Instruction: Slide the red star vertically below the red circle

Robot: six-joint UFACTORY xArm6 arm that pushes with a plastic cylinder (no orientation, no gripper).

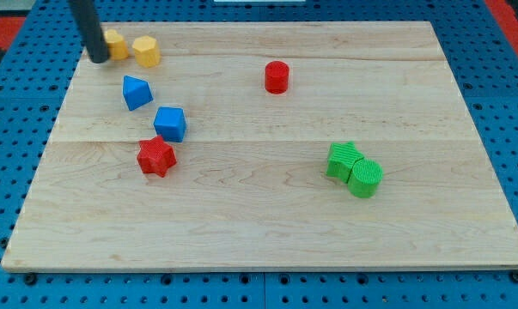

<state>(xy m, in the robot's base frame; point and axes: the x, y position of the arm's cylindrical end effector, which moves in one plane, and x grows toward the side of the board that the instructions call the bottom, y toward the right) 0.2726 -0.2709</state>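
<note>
Nearest the view's bottom lies the front edge of the wooden board (267, 257), a pale plank surface resting on a blue pegboard (9, 120). Positions below are given relative to the red circle (277, 76), a short red cylinder standing in the upper middle of the board.

Lowest among the blocks are two green ones, down and to the view's right of the red circle: a green cylinder (365, 178) and, touching it on its upper left, a green block (344, 160) whose shape cannot be made out with certainty.

Red star (156, 156): well to the view's left of the red circle and lower than it, so it does not sit vertically below the circle. A blue cube (170, 124) touches the star at its upper right corner.

Blue wedge-like block (137, 92): farther left of the red circle, slightly lower than it, just above and left of the blue cube and apart from it.

Two yellow blocks lie at the far left, slightly higher than the red circle: a yellow hexagonal block (146, 51) and, just beside it on the left, a second yellow block (115, 43), partly hidden by the rod.

My tip (97, 58) rests at the board's upper left corner, touching or nearly touching the left yellow block, far from the red star. The arm carries a plain rod and no pincer, so no jaw state applies.
</note>
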